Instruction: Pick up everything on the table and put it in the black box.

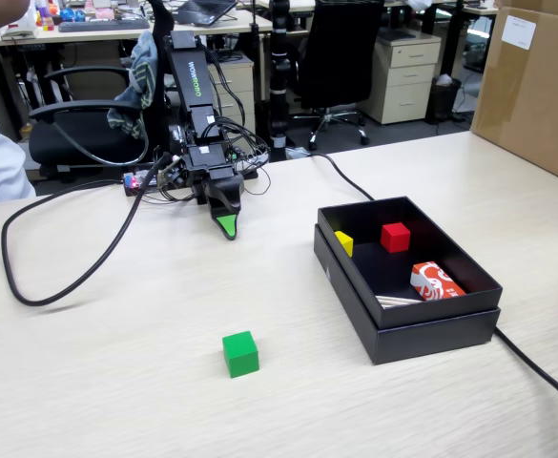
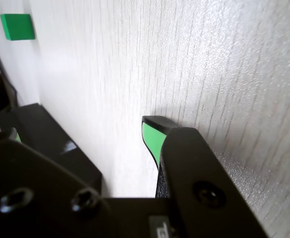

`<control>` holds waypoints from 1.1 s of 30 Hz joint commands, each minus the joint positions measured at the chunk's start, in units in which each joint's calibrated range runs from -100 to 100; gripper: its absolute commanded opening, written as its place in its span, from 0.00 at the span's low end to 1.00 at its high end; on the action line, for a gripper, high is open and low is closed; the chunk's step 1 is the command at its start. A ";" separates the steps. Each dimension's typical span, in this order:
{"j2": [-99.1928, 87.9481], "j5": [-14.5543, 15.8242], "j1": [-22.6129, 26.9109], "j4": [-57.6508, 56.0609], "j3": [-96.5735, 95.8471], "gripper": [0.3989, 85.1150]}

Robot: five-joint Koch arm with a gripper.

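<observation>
A pale beige wood-grain worktop (image 1: pixel 116 382) fills the fixed view, with an office of chairs and desks behind it. At far left, a thick black cable (image 1: pixel 64 277) loops across the surface from about nine o'clock toward the arm's base.

The black robot arm (image 1: pixel 191 105) stands at roughly eleven o'clock from the frame's centre, folded forward and down. Its jaws (image 1: pixel 227 229) point at the worktop, the green-lined tip touching or just above the surface. In the fixed view only one tip shows. In the wrist view one green-faced finger (image 2: pixel 152 141) is clear at centre, while a second dark part sits apart at left; whether the jaws are released or clenched I cannot tell. Nothing is seen between them.

The small green cube (image 1: pixel 240 353) sits alone on the worktop at about six o'clock from the jaws, well apart from them and outside the box. In the wrist view it appears at the upper left corner (image 2: pixel 17 26).

To the right, at about four o'clock from the jaws, lies the shallow black box (image 1: pixel 431 334). Inside it are a yellow cube (image 1: pixel 344 242) by the far-left wall, a red cube (image 1: pixel 395 237) just right of it, and a red-and-white packet (image 1: pixel 435 281) toward the near-right side.

At the upper right edge stands a big brown cardboard carton (image 1: pixel 536 91)
</observation>
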 commanded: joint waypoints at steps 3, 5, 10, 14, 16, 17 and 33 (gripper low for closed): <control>0.02 1.47 0.05 -15.16 9.67 0.57; 0.14 1.47 0.00 -18.79 14.21 0.56; 5.53 1.51 0.10 -36.15 35.69 0.56; 18.04 1.51 -0.88 -48.42 53.65 0.56; 29.97 1.47 -1.90 -51.36 65.25 0.56; 37.89 1.47 -2.98 -51.44 73.41 0.56; 95.72 0.98 -4.25 -56.63 122.46 0.51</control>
